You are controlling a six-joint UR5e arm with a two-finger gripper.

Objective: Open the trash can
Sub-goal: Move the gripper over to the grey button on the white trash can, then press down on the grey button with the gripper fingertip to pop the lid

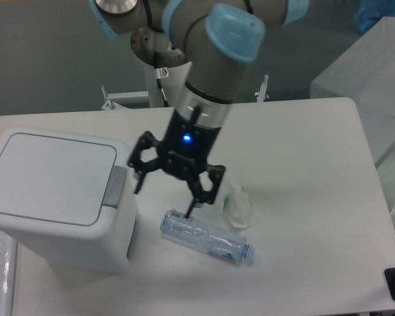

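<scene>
The scene is seen through a single fixed camera, set high at the near side of the worktop (303,131) and tilted steeply down toward the arm's base (163,79) at the far edge. Most of the worktop is framed at close range; the trash can (56,194) is cut off at the left border.

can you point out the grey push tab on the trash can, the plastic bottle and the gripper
grey push tab (114,186), fixed camera view, middle of the tab at the lid's right edge
plastic bottle (201,236), fixed camera view, mid-body of the clear bottle lying on its side
gripper (163,202), fixed camera view, midway between its spread fingertips
</scene>
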